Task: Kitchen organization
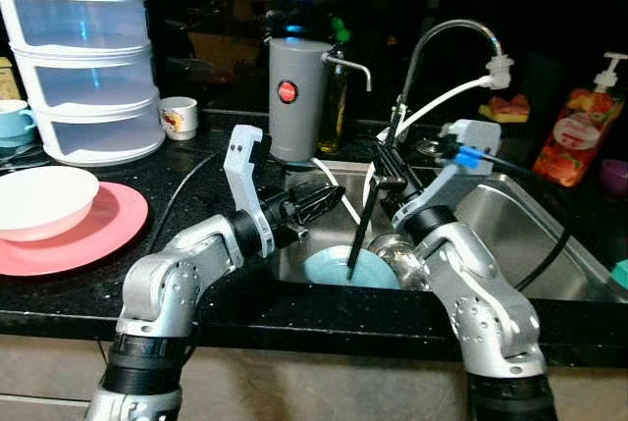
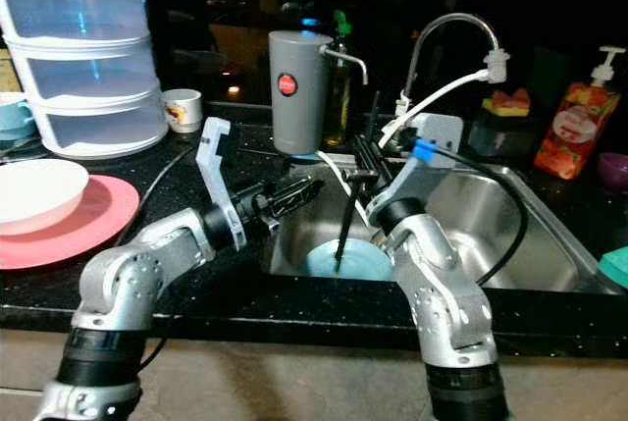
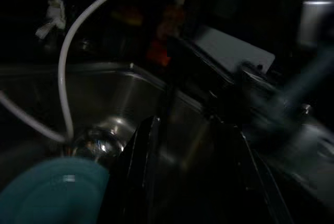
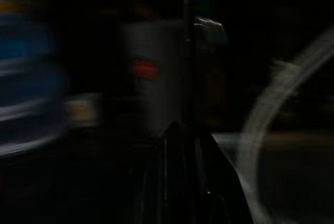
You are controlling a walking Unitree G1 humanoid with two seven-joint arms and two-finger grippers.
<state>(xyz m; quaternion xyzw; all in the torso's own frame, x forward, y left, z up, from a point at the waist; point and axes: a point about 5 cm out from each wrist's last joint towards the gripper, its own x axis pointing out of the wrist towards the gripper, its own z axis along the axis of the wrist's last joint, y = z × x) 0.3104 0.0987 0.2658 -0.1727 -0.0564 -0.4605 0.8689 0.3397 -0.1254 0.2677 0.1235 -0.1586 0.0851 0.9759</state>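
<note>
Both grippers hanging over one steel sink (image 1: 530,235), one teal plate (image 1: 334,266) lying inside.

Right gripper (image 1: 385,178) is pinching one thin black utensil (image 1: 359,230), seemingly a spatula, its tip on the plate; left gripper (image 1: 329,200) is pointing into the basin, fingers apart. One white bowl (image 1: 39,200) is sitting on one pink plate (image 1: 93,235); one grey dispenser (image 1: 297,97) is standing behind.

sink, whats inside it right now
Inside the steel sink lies a light blue round plate, with a white hose trailing in. The right gripper holds a thin black utensil upright over the plate. The arms hide part of the basin floor.
</note>
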